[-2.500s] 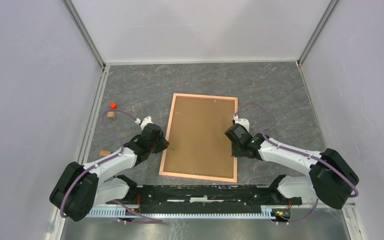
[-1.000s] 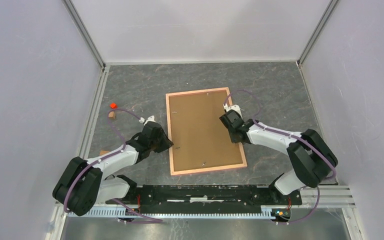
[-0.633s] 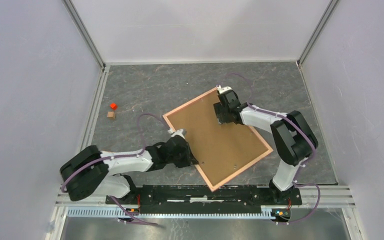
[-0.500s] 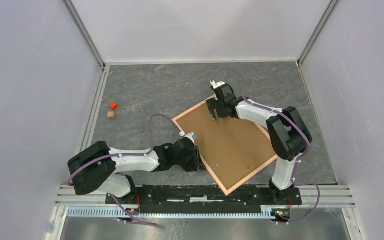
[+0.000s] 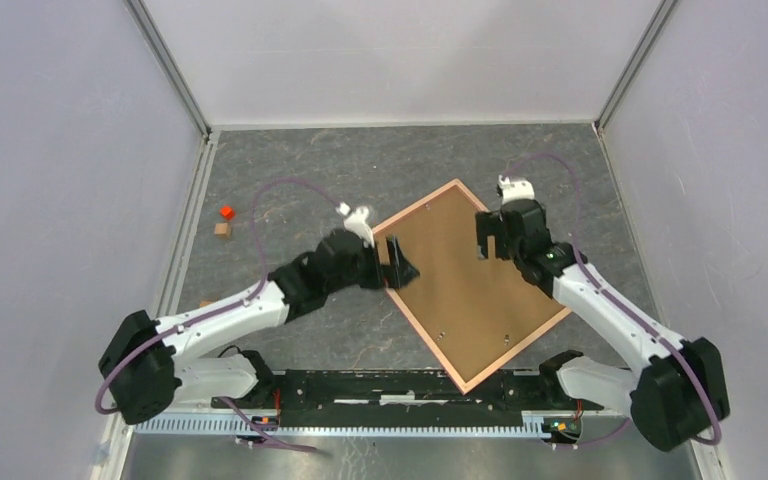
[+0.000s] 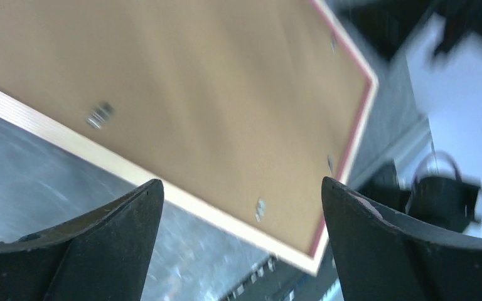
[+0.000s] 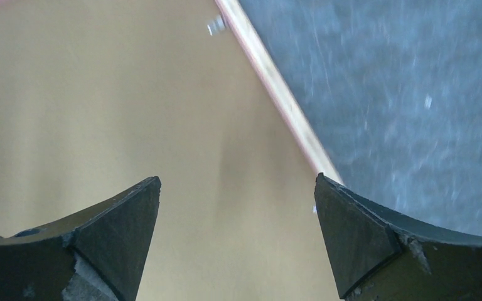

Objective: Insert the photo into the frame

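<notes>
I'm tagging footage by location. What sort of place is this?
Probably a lab test cell, not a home: plain white walls box in a grey table, and the left arm and right arm are mounted on a black rail at its near edge.

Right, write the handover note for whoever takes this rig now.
Left gripper: open, empty, by the left corner of the frame.
Right gripper: open, empty, over its far right rail.
The frame lies flat on the table, back up, turned cornerwise.
Done: backing board sits in it.
Photo: not visible; cannot tell if it is under the board.
Left: confirm that.
</notes>
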You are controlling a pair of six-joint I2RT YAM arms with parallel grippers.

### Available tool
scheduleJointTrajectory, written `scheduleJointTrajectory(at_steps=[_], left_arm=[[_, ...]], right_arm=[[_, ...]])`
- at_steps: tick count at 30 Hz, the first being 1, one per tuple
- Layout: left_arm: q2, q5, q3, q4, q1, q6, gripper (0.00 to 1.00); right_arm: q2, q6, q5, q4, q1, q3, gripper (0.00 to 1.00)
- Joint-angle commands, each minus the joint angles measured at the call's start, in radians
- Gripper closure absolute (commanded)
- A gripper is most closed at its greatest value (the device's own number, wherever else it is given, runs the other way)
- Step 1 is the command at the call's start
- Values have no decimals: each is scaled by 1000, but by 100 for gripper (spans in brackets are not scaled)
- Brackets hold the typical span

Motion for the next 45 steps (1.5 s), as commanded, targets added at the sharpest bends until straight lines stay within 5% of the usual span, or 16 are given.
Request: scheduleJointTrajectory(at_steps=[1, 3, 7, 12, 18, 22, 32, 39, 45], left_arm=[[109, -96, 174, -83, 205, 84, 0], [213, -64, 249, -53, 274, 86, 0], [514, -185, 592, -276, 299, 246, 0], [850, 20, 973, -451, 298, 456, 0], [999, 5, 1089, -487, 297, 501, 3], [1079, -59, 1137, -564, 297, 496, 25], [980, -288, 912, -622, 329, 329, 97], [661, -291, 425, -505, 363, 226, 98], [462, -280, 190, -508, 373, 162, 98]], right_arm=[[-121, 166, 81, -64, -6, -169, 2], [-167, 229, 126, -102, -8, -209, 2], [-226, 242, 94, -136, -9, -226, 2], [-328, 215, -50, -180, -9, -230, 2], [-453, 172, -83, -172, -9, -257, 2], [-444, 149, -69, -199, -9, -226, 2], [-437, 162, -152, -188, -9, -261, 2], [-377, 127, -103, -142, -10, -283, 2], [-228, 100, -9, -98, -37, -221, 2]])
